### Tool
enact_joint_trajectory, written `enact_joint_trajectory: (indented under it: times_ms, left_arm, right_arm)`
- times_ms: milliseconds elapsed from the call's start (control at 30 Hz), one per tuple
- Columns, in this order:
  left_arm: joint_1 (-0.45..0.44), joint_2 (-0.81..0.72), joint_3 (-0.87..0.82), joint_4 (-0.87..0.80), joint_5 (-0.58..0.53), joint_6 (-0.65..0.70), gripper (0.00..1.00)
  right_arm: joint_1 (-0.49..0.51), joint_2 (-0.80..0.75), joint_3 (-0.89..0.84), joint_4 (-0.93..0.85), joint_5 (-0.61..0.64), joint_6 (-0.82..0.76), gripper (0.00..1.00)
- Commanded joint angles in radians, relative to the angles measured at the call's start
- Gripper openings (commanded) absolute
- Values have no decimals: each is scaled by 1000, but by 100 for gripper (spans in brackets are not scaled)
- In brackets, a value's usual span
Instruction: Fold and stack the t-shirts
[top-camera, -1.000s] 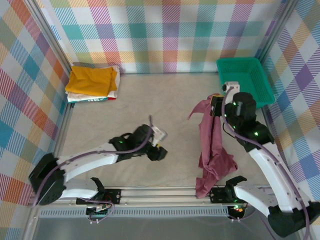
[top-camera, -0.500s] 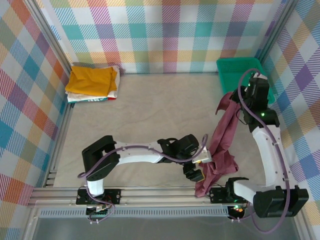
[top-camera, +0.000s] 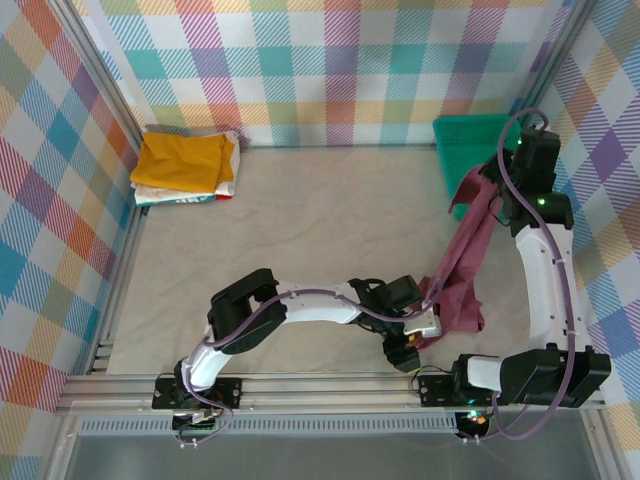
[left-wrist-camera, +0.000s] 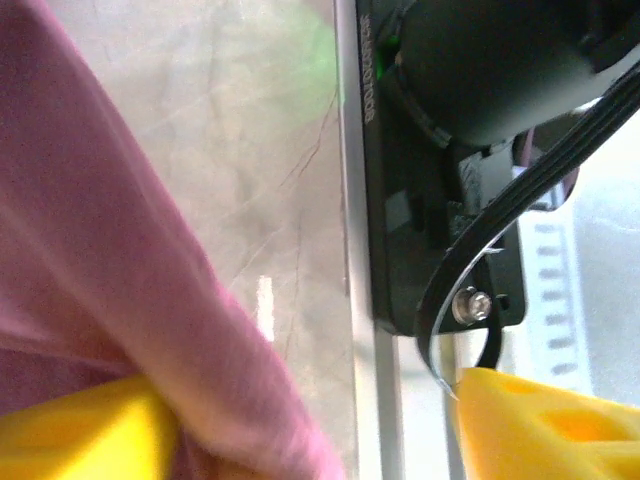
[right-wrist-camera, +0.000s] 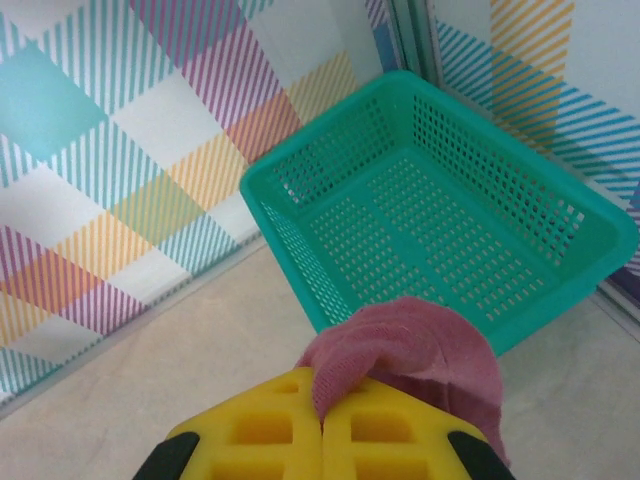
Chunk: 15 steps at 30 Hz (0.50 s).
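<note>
At your near edge the left gripper (top-camera: 408, 347) stands with jaws apart, and the maroon t-shirt (top-camera: 462, 270) lies against one finger. From the beige table (top-camera: 300, 230) that shirt slants up to the right gripper (right-wrist-camera: 322, 397), which pinches it tight in front of the teal basket (right-wrist-camera: 560, 215). Far left, the folded yellow and white t-shirts (top-camera: 185, 165) lie in the corner of the plaid walls (top-camera: 330, 70).

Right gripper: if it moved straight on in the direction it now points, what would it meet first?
Probably the teal basket. The right gripper, shut on a bunch of the maroon t-shirt, points toward the basket's near wall. Its height relative to the rim is unclear, so it might instead pass just over it.
</note>
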Motion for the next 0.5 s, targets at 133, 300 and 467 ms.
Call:
enact_joint_trajectory:
  times_ms: [133, 300, 467]
  left_arm:
    - [53, -43, -27, -82, -109, -12, 0]
    - [142, -259, -199, -63, -258, -48, 0]
    - [247, -588, -362, -113, -450, -73, 0]
  right_arm:
    - [-5, -34, 33, -2, -52, 0, 0]
    - [-4, -109, -17, -21, -149, -15, 0]
    - [-2, -213, -65, -42, -361, -54, 0]
